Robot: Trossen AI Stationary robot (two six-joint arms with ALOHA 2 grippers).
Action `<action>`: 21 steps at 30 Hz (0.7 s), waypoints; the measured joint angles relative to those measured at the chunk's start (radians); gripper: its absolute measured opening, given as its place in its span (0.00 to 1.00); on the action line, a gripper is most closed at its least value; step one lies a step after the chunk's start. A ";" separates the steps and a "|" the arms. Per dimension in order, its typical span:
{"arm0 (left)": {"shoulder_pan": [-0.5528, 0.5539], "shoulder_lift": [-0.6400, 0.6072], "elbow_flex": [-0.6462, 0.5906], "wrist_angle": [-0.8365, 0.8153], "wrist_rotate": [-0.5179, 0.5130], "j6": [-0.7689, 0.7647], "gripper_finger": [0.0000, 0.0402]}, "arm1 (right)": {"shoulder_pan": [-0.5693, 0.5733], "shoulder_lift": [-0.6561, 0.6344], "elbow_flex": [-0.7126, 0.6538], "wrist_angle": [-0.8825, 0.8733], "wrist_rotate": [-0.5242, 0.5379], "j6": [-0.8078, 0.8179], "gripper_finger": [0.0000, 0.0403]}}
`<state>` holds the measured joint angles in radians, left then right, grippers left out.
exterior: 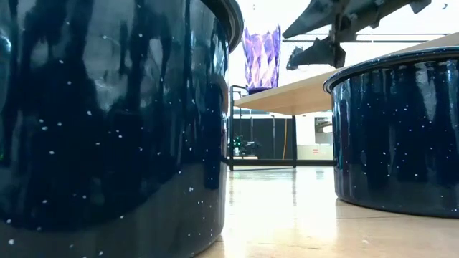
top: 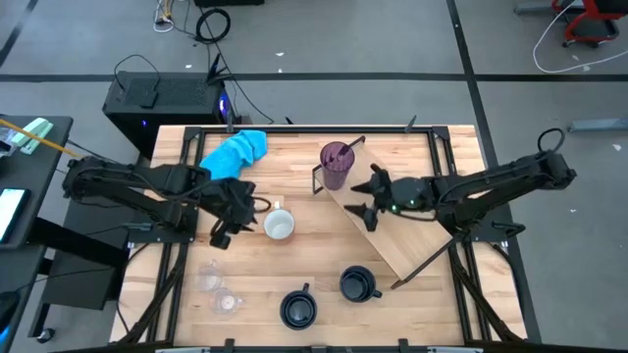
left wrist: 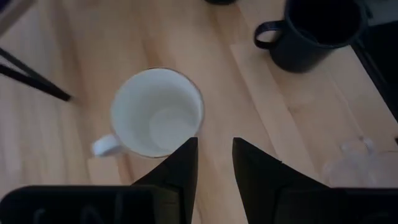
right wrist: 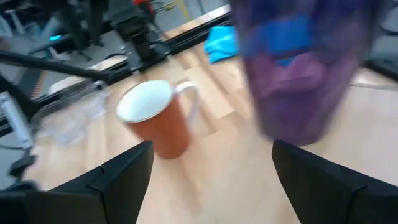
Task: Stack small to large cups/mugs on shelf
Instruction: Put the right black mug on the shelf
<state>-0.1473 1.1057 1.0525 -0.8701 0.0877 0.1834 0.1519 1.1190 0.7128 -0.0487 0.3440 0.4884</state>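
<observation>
A white mug [top: 279, 225] stands upright on the table, handle toward the far edge; in the right wrist view [right wrist: 155, 118] its outer wall looks orange. My left gripper [top: 235, 212] is just left of it, slightly open [left wrist: 214, 144]. The purple tumbler [top: 336, 163] stands on the far end of the slanting wooden shelf [top: 392, 240]. My right gripper [top: 367, 202] is wide open and empty [right wrist: 211, 168] over the shelf, near the tumbler [right wrist: 305, 74]. Two dark mugs [top: 297, 309] [top: 359, 284] and two clear glasses [top: 218, 289] stand near the front edge. My left gripper comes at the white mug from the table's left, slanting down. The fingertips are well above the mug's rim [left wrist: 194, 127] and do not touch it. The mug stands upright on the table.
A bright blue cloth [top: 235, 152] lies at the far left of the table. The shelf's black wire frame [top: 432, 257] sticks out at its ends. The low view is filled by the two dark mugs [exterior: 107, 122] [exterior: 398, 136], with the tumbler [exterior: 262, 57] behind.
</observation>
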 joint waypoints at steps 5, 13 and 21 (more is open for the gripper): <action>-0.055 0.015 -0.032 0.029 -0.020 -0.061 0.27 | 0.101 0.034 0.001 0.068 0.054 0.017 0.79; -0.148 0.041 -0.037 0.103 -0.118 -0.206 0.27 | 0.192 0.139 0.001 0.218 0.104 0.015 0.77; -0.228 0.060 -0.038 0.064 -0.119 -0.277 0.27 | 0.236 0.232 0.032 0.252 0.088 0.008 0.74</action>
<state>-0.3749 1.1652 1.0149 -0.8064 -0.0316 -0.0933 0.3878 1.3511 0.7452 0.2028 0.4322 0.4966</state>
